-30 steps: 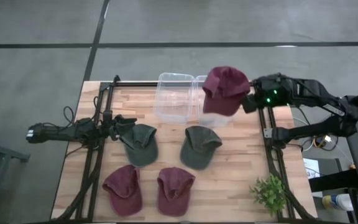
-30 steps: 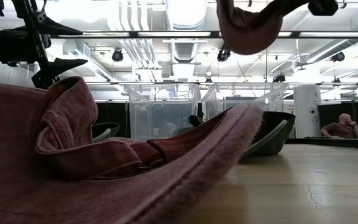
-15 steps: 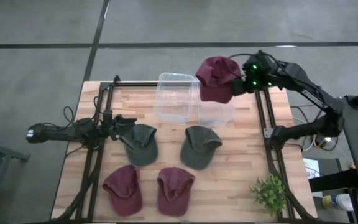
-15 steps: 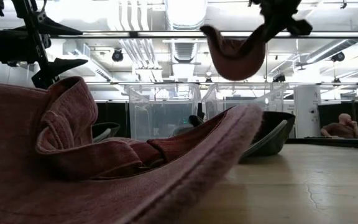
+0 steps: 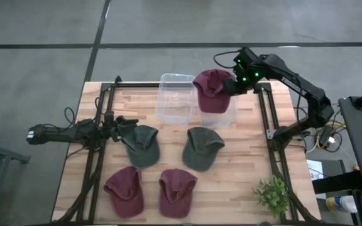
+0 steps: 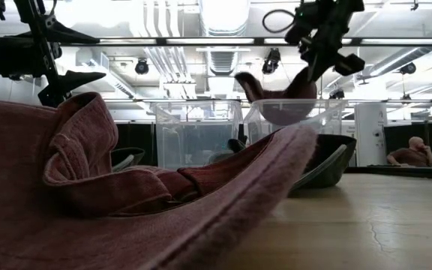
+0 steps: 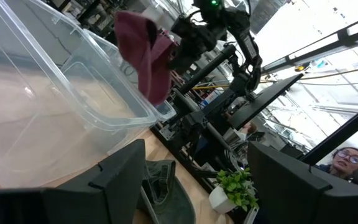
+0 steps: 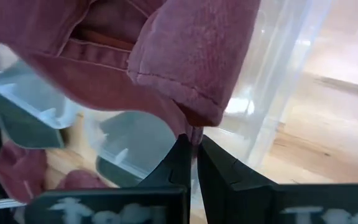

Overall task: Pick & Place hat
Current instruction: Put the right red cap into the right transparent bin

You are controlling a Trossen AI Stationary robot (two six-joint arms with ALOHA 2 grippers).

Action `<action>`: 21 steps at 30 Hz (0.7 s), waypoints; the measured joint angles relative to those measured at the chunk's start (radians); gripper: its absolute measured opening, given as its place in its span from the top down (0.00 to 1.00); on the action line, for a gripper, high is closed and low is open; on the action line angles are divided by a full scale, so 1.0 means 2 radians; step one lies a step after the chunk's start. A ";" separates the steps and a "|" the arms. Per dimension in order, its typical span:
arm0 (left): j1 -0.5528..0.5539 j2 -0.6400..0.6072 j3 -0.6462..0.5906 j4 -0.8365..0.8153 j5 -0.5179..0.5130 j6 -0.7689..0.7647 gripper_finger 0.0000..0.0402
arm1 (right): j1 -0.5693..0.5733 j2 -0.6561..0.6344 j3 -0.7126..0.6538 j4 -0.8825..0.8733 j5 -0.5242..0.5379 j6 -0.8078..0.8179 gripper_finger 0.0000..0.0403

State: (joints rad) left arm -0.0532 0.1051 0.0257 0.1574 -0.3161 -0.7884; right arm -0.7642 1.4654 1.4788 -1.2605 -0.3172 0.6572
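Maroon hat (image 5: pixel 213 90) hangs over the right bin's (image 5: pixel 226 117) rim, pinched (fully closed) in the right claw (image 5: pixel 232 86).

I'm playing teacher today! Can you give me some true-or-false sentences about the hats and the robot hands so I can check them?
1. The right hand holds a maroon hat over a clear bin. True.
2. Four hats lie on the wooden table. True: two green, two maroon.
3. The left hand grips a green hat. False: it holds nothing, waiting beside the green hat.
4. The small plant sits inside a bin. False: it stands on the table's corner.
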 joint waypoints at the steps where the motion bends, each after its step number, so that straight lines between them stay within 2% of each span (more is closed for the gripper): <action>1: 0.000 0.000 0.000 0.000 0.000 0.000 0.31 | -0.002 0.005 0.000 -0.003 0.000 -0.001 0.98; 21: 0.000 0.000 0.000 0.000 0.000 0.000 0.31 | -0.001 0.080 -0.001 -0.033 -0.012 -0.014 0.97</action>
State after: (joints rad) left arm -0.0525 0.1055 0.0257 0.1570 -0.3164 -0.7891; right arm -0.7666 1.6263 1.4773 -1.3275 -0.3408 0.6291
